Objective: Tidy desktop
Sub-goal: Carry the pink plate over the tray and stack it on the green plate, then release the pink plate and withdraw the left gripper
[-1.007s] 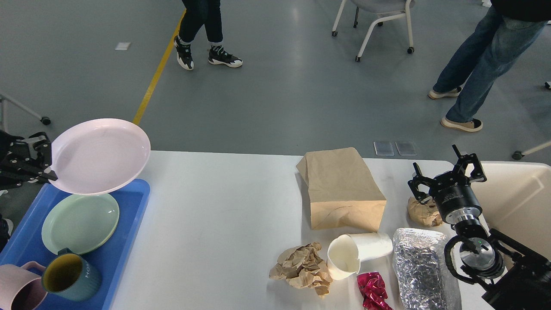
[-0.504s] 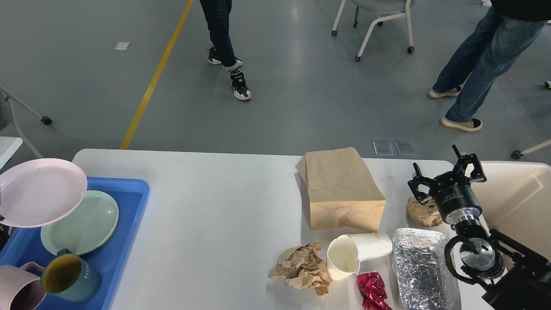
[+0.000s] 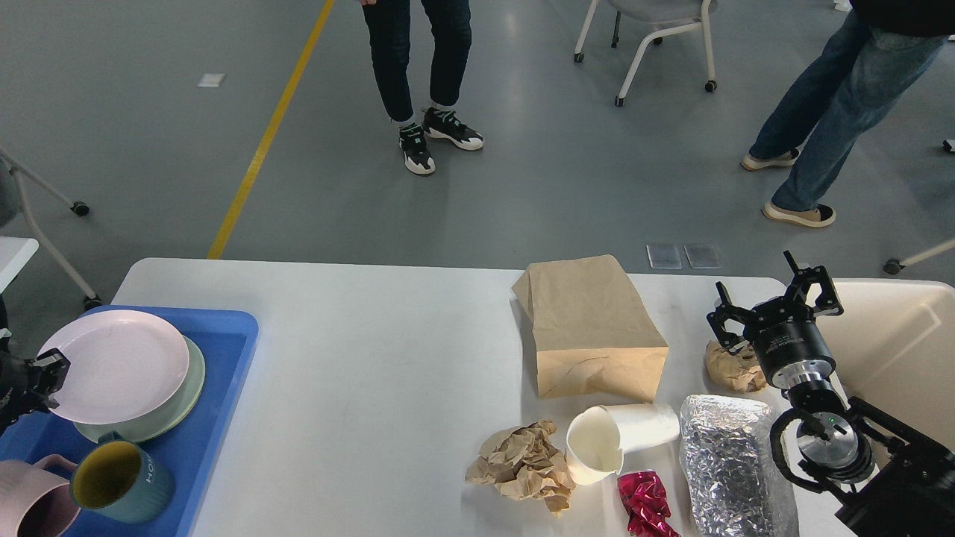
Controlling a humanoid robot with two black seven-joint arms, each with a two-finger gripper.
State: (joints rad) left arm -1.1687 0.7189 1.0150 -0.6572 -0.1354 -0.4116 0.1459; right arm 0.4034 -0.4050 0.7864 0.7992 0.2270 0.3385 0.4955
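Our desk (image 3: 373, 358) runs long left to right — our right hand (image 3: 772, 306) gapes empty, left hand holds the pink plate.

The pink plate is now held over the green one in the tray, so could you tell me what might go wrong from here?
1. The left hand is at the pink plate rim; pulling away carelessly could drag it off the green plate.
2. The mugs crowd the blue tray near the stack and could be knocked.
3. The open right hand hovers by a crumpled paper ball near the desktop edge; a nudge may push it off.
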